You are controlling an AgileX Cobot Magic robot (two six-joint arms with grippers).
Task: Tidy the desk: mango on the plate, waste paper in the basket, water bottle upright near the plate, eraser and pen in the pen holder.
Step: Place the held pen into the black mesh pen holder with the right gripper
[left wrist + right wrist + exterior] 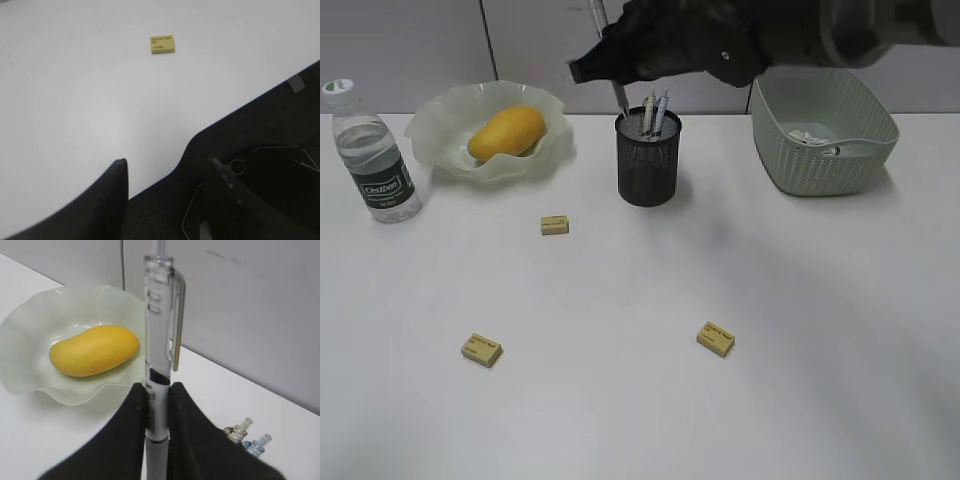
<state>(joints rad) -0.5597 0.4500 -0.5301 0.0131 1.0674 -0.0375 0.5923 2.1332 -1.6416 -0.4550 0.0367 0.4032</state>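
Readable on the water bottle (pixel 372 157): a dark green label with white lettering, too small to make out letter by letter; white cap on top, standing upright well to the left of the pen holder (pixel 648 158), just beside the plate (pixel 440 128). Faint dark print on each of the three yellow erasers, illegible: one eraser (pixel 554 225) lying on the desk (pixel 620 400) just left of and in front of the pen holder, a second eraser (pixel 481 349) farther forward and left, a third eraser (pixel 716 338) forward and slightly right.

In the plate, left of the pen holder: the mango (pixel 507 132), lying on its side. In the pen holder: two pens (pixel 654 110) leaning with clear tips up. In the basket (pixel 820 150), right of the pen holder: the waste paper (pixel 810 135), white and crumpled.

Reaching in from the upper right, over the pen holder: the right gripper (pixel 157 395), clenched on the pen (pixel 161 340), held upright, clear barrel and clip above the fingers (pixel 131 415). Above bare desk near one eraser, seen only from its wrist: the left gripper (pixel 167 172), released, jaws apart with nothing between.
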